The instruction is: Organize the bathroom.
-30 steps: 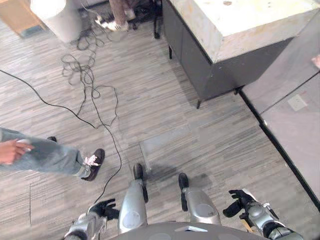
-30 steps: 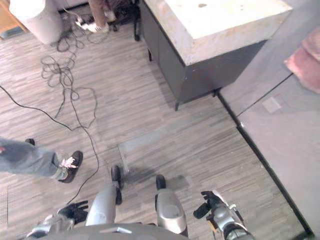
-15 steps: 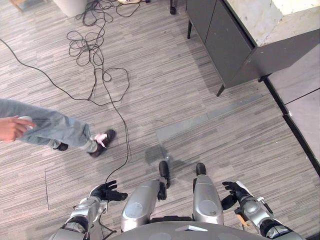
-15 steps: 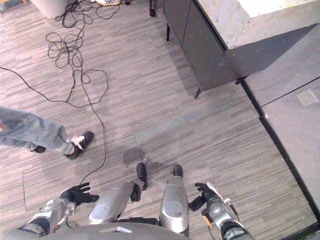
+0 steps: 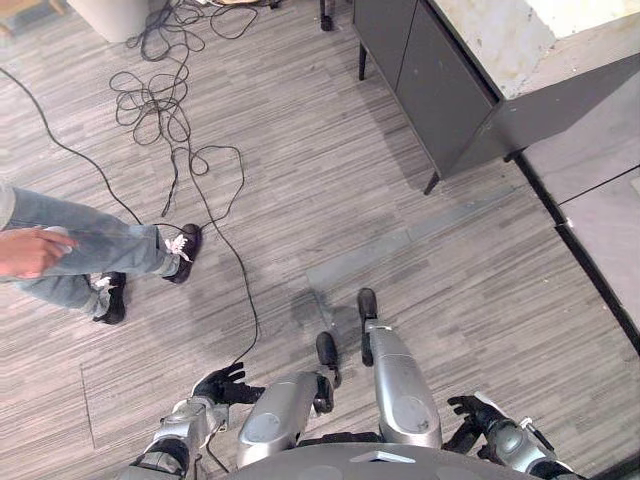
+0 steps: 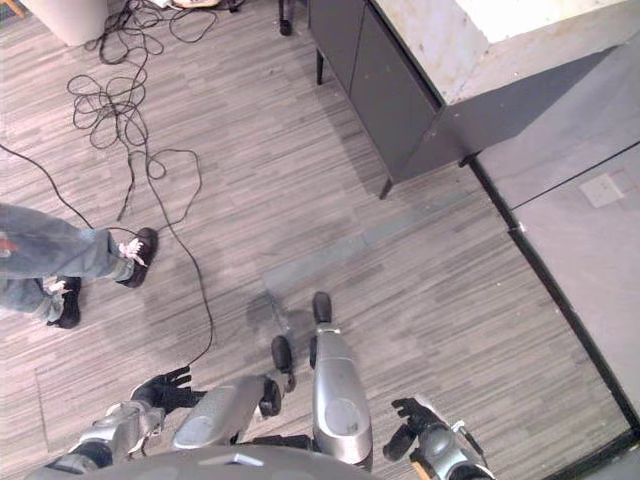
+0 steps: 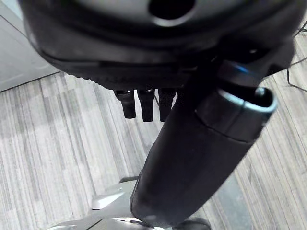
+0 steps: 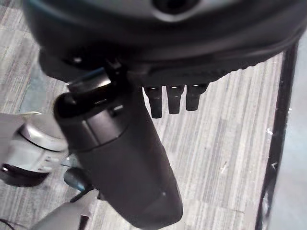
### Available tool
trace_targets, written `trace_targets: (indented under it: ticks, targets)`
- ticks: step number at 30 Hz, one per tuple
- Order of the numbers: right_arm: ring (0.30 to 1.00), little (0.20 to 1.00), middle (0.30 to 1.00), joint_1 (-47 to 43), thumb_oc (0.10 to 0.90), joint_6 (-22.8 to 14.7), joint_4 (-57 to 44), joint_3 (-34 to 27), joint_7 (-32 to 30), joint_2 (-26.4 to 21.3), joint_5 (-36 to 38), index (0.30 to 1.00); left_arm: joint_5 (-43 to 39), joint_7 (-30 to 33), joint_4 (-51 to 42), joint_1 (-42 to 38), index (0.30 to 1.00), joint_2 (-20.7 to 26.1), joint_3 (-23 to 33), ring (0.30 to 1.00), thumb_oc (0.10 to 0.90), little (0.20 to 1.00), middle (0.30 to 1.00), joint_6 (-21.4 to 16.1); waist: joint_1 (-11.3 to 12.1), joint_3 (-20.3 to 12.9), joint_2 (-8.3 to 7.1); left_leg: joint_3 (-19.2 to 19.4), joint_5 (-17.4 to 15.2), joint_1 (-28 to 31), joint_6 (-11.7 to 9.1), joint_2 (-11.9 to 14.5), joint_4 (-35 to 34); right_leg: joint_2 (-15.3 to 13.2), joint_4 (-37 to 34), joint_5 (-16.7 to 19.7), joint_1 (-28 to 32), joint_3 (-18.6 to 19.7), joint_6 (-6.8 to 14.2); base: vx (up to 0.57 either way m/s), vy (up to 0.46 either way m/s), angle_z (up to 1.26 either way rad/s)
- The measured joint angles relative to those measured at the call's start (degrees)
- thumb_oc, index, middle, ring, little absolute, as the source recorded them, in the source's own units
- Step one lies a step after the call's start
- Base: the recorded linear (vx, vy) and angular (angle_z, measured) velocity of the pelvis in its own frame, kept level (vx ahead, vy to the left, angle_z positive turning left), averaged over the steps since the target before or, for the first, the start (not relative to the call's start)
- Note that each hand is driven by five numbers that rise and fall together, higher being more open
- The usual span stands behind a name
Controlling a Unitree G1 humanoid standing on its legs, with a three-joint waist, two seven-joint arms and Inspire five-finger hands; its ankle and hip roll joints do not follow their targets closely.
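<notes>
Left eye view: our left hand (image 5: 222,385) and right hand (image 5: 478,420) hang low, fingers relaxed, holding nothing. The counter (image 5: 520,45) with its dark cabinet (image 5: 430,90) lies well ahead, nearer the right hand. No bathroom item visible. A person (image 5: 70,250) stands left. Camera shifted since earlier; person stepped.

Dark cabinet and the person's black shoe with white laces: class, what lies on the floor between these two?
In the left eye view, between the dark cabinet and the shoe lies wood-look floor, crossed near the shoe by a thin black cable.
</notes>
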Motion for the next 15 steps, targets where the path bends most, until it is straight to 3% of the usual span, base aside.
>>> trace_targets:
  ticks: [1, 2, 5, 7, 8, 9, 10, 11, 12, 13, 14, 15]
  targets:
    - [0.9, 0.9, 0.9, 0.0, 0.8, 0.0, 0.0, 0.0, 0.0, 0.0, 0.0, 0.9, 0.0, 0.0, 0.0, 0.0, 0.9, 0.0, 0.0, 0.9, 0.8, 0.9, 0.9, 0.0, 0.0, 0.0, 0.0, 0.0, 0.0, 0.0, 0.0, 0.0, 0.0, 0.0, 0.0, 0.0, 0.0, 0.0, 0.0, 0.08, -0.023, 0.11]
    - [0.9, 0.9, 0.9, -0.5, 0.8, -0.1, 0.0, -0.2, -0.2, -0.1, 0.0, 0.9, 0.0, -0.2, 0.5, 0.1, 0.9, -0.2, -0.1, 0.9, 0.8, 0.9, 0.9, 0.1, -0.6, -0.4, 0.67, -0.8, -0.3, 2.3, -0.7, 0.6, -1.3, 0.6, -1.9, 2.3, 2.6, -1.2, -2.3, 0.09, -0.031, 0.23]
    - [0.9, 0.9, 0.9, -0.9, 0.8, -0.2, -0.1, -0.9, -0.4, -0.3, 0.1, 0.9, 0.3, -1.6, 0.6, 0.5, 0.9, -0.4, -0.1, 0.9, 0.8, 0.9, 0.9, -1.2, -0.8, -2.2, 3.2, -3.5, -1.6, 4.4, -4.8, 3.0, 0.4, 2.2, -1.5, -1.4, 6.4, -4.0, -4.8, 0.16, -0.066, 0.45]
    - [0.9, 0.9, 0.9, -0.9, 0.8, 0.2, 1.1, -0.9, -0.5, 0.6, 0.5, 0.9, 1.8, -1.8, 1.6, 0.6, 0.9, -0.6, 0.6, 0.9, 0.8, 0.9, 0.9, -2.4, -0.6, -5.5, 0.55, -5.8, 1.2, -0.7, -13.1, 1.0, 12.0, -0.9, -2.0, -4.3, 8.2, -5.1, -6.3, 0.09, -0.027, 0.51]
    - [0.9, 0.9, 0.9, -0.9, 0.8, 0.2, 1.1, -0.9, -0.5, 0.6, 0.5, 0.9, 1.8, -1.8, 1.6, 0.6, 0.9, -0.6, 0.6, 0.9, 0.8, 0.9, 0.9, -2.4, -0.6, -5.5, 0.55, -5.8, 1.2, -0.7, -13.1, 1.0, 12.0, -0.9, -2.0, -4.3, 8.2, -5.1, -6.3, 0.05, -0.016, 0.05]
    - [0.9, 0.9, 0.9, -1.2, 0.8, 0.0, 1.1, -0.8, -0.8, 0.5, 1.2, 0.9, 1.4, -2.0, 2.8, 0.5, 0.9, -0.9, 1.6, 0.9, 0.8, 0.9, 0.9, -2.3, 0.3, -6.3, -0.45, -6.6, 2.6, -5.9, -14.4, 0.7, 25.2, -1.5, -2.7, -4.4, 9.6, -4.6, -7.0, 0.14, -0.002, -0.12]
    - [0.9, 0.9, 0.9, -1.5, 0.8, 0.1, 1.4, -0.8, -1.5, 0.2, 1.6, 0.9, 1.8, -1.8, 3.2, 1.2, 0.9, -0.8, 2.3, 0.9, 0.8, 0.9, 0.9, -2.5, 0.8, -6.6, -0.25, -8.1, 6.4, -10.9, -15.3, 2.5, 38.2, 0.1, -2.3, -5.5, 11.1, -4.3, -8.7, 0.21, 0.017, -0.19]
    - [0.9, 0.9, 0.9, -2.6, 0.8, 0.1, 2.3, -0.6, -1.4, -0.1, 2.5, 0.9, 1.7, -1.1, 3.4, 1.4, 0.9, -0.8, 2.3, 0.9, 0.8, 0.9, 0.9, -2.5, 0.7, -7.4, 0.02, -9.8, 9.4, -15.7, -15.6, 2.2, 46.0, 1.3, -1.5, -6.1, 11.0, -3.3, -9.6, 0.4, 0.177, -0.87]
    - [0.9, 0.9, 0.9, -6.2, 0.8, 1.1, 5.1, -0.3, -1.1, 0.8, 2.6, 0.9, 1.8, -0.5, 3.7, 0.7, 0.9, -0.3, 2.3, 0.9, 0.8, 0.9, 0.9, -2.1, 3.2, -6.7, -1.76, -10.2, 10.0, -25.0, -11.0, 4.0, 56.7, 2.5, -1.9, -6.6, 11.0, 0.2, -9.6, 0.41, 0.292, -1.23]
    - [0.9, 0.9, 0.9, -6.5, 0.8, 1.0, 4.8, -0.4, -1.2, 1.5, 2.6, 0.9, 1.8, 0.1, 3.6, 0.9, 0.9, 0.0, 2.4, 0.9, 0.8, 0.9, 0.9, -1.8, 4.2, -6.8, -3.24, -9.1, 9.0, -25.0, -8.7, 6.8, 49.4, 2.8, -2.3, -6.5, 11.9, 1.9, -9.0, 0.41, 0.369, -1.49]
    - [0.9, 0.9, 0.9, -6.4, 0.8, 0.8, 4.5, -0.9, -1.3, 2.2, 2.7, 0.9, 1.7, 0.9, 3.7, 2.6, 0.9, 1.0, 2.2, 0.9, 0.8, 0.9, 0.9, -0.7, 3.9, -7.1, -3.98, -8.6, 8.0, -22.4, -7.6, 10.8, 35.5, 4.5, -3.6, -6.5, 13.6, 3.2, -7.5, 0.24, 0.34, -1.0]
    - [0.9, 0.9, 0.9, -6.0, 0.8, 0.9, 4.6, -0.9, -1.7, 2.4, 2.8, 0.9, 1.7, 0.8, 3.6, 4.3, 0.9, 1.9, 1.7, 0.9, 0.8, 0.9, 0.9, 0.2, 3.1, -8.0, -3.47, -11.1, 7.6, -19.1, -7.3, 13.8, 19.7, 6.3, -4.2, -6.7, 14.9, 3.4, -7.7, 0.16, 0.29, -0.73]
